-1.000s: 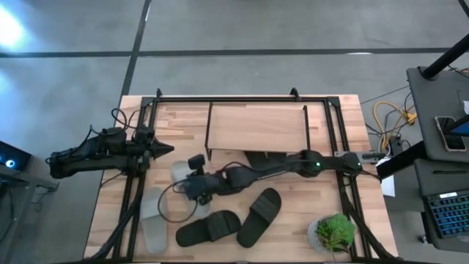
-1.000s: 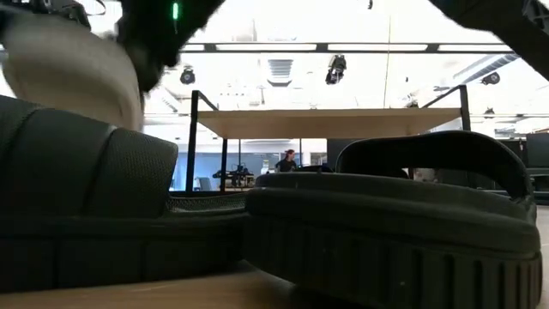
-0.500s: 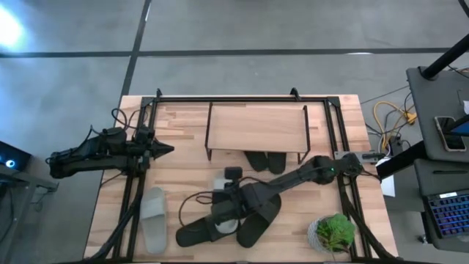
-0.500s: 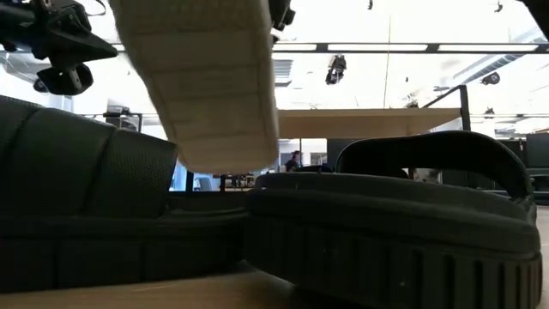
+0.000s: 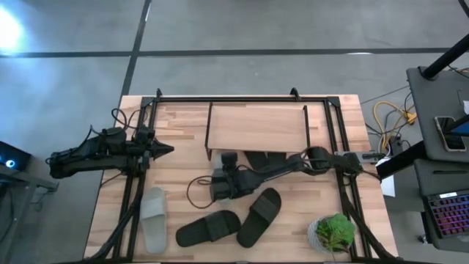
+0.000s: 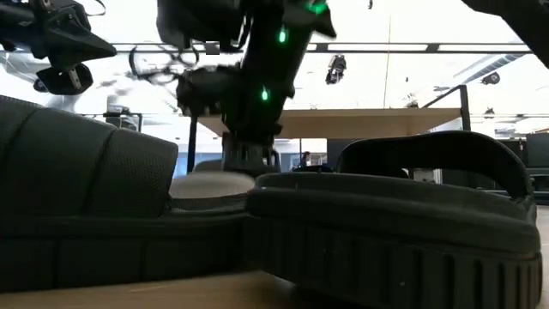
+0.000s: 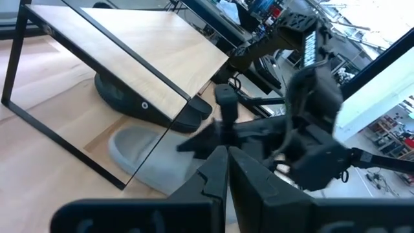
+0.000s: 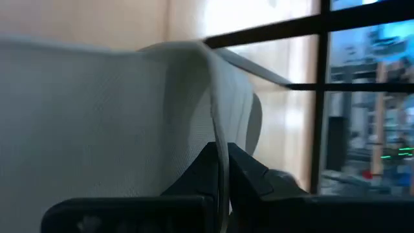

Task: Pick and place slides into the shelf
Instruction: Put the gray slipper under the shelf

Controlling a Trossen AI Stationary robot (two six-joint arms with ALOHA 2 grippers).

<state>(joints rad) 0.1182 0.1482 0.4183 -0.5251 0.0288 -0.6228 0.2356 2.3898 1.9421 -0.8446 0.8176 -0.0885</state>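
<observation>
My right gripper (image 5: 218, 185) is shut on a light grey slide (image 7: 147, 162) just in front of the shelf's (image 5: 256, 126) left front leg. The same slide shows low behind the black slides in the low view (image 6: 210, 184). Two black slides (image 5: 264, 160) lie under the shelf on the tabletop. A second grey slide (image 5: 154, 218) and two more black slides (image 5: 207, 229) (image 5: 260, 216) lie sole down near the table's near edge. My left gripper (image 5: 167, 150) waits shut at the table's left side. My right gripper pinches the edge of the grey slide's strap (image 8: 217, 129) between its two fingers. It comes at it from above, pointing down (image 6: 247, 159). The slide lies level with its sole on the tabletop (image 7: 129, 152), its end by the shelf's front leg.
A potted plant (image 5: 333, 233) stands at the near right corner. Black frame rails (image 5: 132, 198) run along both sides of the table. The two near black slides fill the foreground of the low view (image 6: 386, 223). Bare wood lies between the shelf and the left rail.
My right gripper carried the grey slide in the air from the table's left middle toward the near edge, then swung it toward the shelf and lowered it. The slide hung sole outward half a second ago; now it lies level on the table by the shelf's front.
</observation>
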